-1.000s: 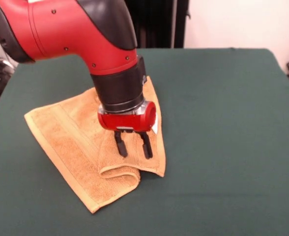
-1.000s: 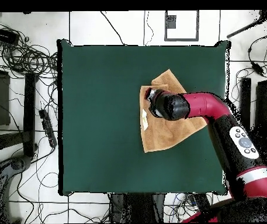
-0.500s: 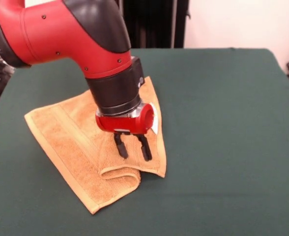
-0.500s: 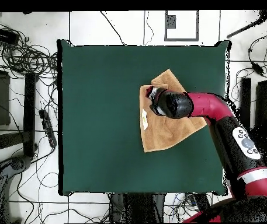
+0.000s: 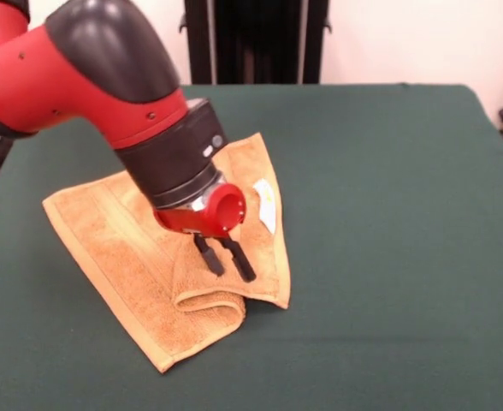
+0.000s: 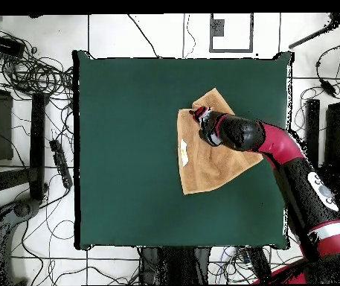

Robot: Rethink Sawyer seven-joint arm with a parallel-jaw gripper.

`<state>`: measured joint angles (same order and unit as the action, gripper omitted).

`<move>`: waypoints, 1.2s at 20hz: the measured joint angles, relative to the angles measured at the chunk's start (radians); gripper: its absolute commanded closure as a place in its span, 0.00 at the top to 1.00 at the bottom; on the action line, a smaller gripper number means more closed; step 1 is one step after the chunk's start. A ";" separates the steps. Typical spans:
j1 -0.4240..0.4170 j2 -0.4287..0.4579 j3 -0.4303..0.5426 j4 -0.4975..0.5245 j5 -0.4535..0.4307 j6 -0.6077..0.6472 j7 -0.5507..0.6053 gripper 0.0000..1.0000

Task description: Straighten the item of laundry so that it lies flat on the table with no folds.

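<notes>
The item of laundry (image 5: 132, 248), an orange-tan towel, lies on the green table (image 5: 388, 214) left of centre. Its near right part is doubled over, with a rolled fold (image 5: 210, 301) at the front. A white tag (image 5: 266, 204) shows on the right flap. My gripper (image 5: 227, 267) hangs tilted just above the doubled part, open, with nothing between its black fingers (image 5: 209, 259). In the overhead view the towel (image 6: 213, 164) sits right of the table's (image 6: 128, 149) centre, and the gripper (image 6: 199, 115) is over the towel's far left edge.
Green cloth stretches wide to the right and front of the towel in the front view. Cables (image 6: 31, 74) and stands lie on the floor around the table in the overhead view. A dark post (image 5: 251, 38) stands behind the table's far edge.
The arm has swung left and the wrist has tilted, so the fingers now slant. The tips stay over the same doubled part. The white tag is now uncovered.
</notes>
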<state>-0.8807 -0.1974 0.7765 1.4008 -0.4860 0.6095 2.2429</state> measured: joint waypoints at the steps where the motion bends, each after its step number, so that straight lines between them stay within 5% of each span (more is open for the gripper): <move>1: -0.008 0.008 0.005 0.000 0.011 0.001 0.000 1.00; 24: -0.030 0.102 0.065 0.032 0.067 0.032 0.000 1.00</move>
<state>-0.9108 -0.0951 0.8416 1.4324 -0.4192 0.6414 2.2429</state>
